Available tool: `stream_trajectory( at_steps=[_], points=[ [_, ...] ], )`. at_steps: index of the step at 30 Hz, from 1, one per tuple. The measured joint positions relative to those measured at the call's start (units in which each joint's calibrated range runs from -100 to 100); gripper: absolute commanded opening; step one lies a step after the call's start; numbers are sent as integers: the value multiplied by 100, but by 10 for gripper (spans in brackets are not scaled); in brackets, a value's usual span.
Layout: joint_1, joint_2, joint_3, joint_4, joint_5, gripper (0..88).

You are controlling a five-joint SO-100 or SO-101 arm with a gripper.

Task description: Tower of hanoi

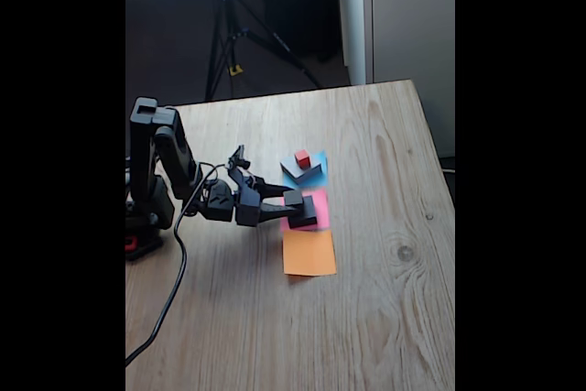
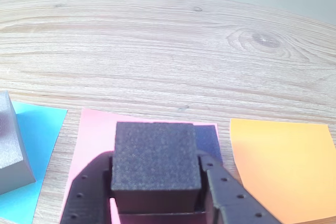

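I have the claw (image 2: 155, 203) closed on the small dark grey block (image 2: 155, 156), one finger on each opposite side face, over the pink paper (image 2: 94, 135) near the middle of the tabletop (image 2: 157, 51). It looks like light foam, slightly grippy, so a gentle squeeze should do. It is squarish with no real long axis and sits level. The red cube (image 1: 302, 158) rests on the grey block (image 1: 300, 169) over the blue paper (image 1: 320, 160).
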Motion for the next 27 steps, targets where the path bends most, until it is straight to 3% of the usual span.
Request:
stream_trajectory(
  at_steps=[19,27],
  points=[
    [-196,-103,9,-80,0,82],
    [-176,-1428,-130,1377,-122,83]
  ],
)
